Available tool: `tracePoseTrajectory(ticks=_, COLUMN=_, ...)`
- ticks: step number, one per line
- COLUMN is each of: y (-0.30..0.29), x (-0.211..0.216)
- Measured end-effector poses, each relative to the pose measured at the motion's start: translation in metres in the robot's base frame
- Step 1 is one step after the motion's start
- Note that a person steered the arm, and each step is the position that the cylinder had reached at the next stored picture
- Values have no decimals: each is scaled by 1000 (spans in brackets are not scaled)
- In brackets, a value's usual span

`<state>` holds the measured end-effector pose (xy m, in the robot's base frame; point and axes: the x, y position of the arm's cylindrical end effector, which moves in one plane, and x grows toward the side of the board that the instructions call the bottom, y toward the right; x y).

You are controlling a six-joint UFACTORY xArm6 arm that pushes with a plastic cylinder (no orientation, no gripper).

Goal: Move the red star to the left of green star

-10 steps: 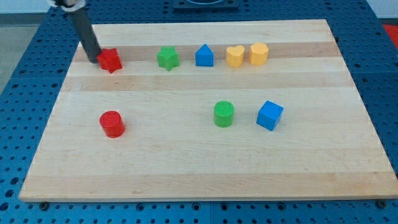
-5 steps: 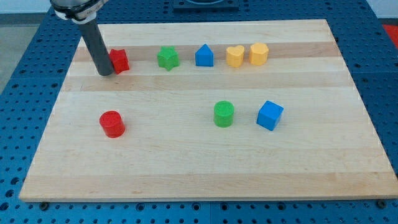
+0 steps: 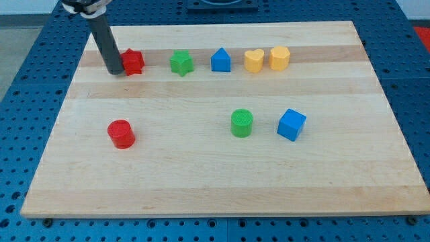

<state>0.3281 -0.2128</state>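
The red star (image 3: 134,62) lies near the view's top left of the wooden board (image 3: 222,168). The green star (image 3: 181,62) lies to its right in the same row, with a gap between them. My tip (image 3: 115,71) touches the red star's left side; the dark rod rises up and to the left from it and partly hides the star's left edge.
A blue house-shaped block (image 3: 220,60), a yellow heart (image 3: 253,60) and a yellow hexagon block (image 3: 279,58) continue the top row to the right. A red cylinder (image 3: 121,134), a green cylinder (image 3: 242,124) and a blue cube (image 3: 291,124) lie lower down.
My tip has moved to the right along the top row, pushing the red star rightward toward the green star. The other blocks have not moved.
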Motion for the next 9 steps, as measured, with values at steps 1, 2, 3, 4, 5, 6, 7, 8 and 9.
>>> tracePoseTrajectory(ticks=1, y=5, x=-2)
tracePoseTrajectory(ticks=2, y=-6, x=6)
tracePoseTrajectory(ticks=3, y=-23, x=2)
tracePoseTrajectory(ticks=4, y=-27, x=-10)
tracePoseTrajectory(ticks=5, y=-20, x=-23)
tracePoseTrajectory(ticks=6, y=8, x=-25)
tracePoseTrajectory(ticks=7, y=31, x=-25)
tracePoseTrajectory(ticks=8, y=30, x=-25)
tracePoseTrajectory(ticks=9, y=10, x=-13)
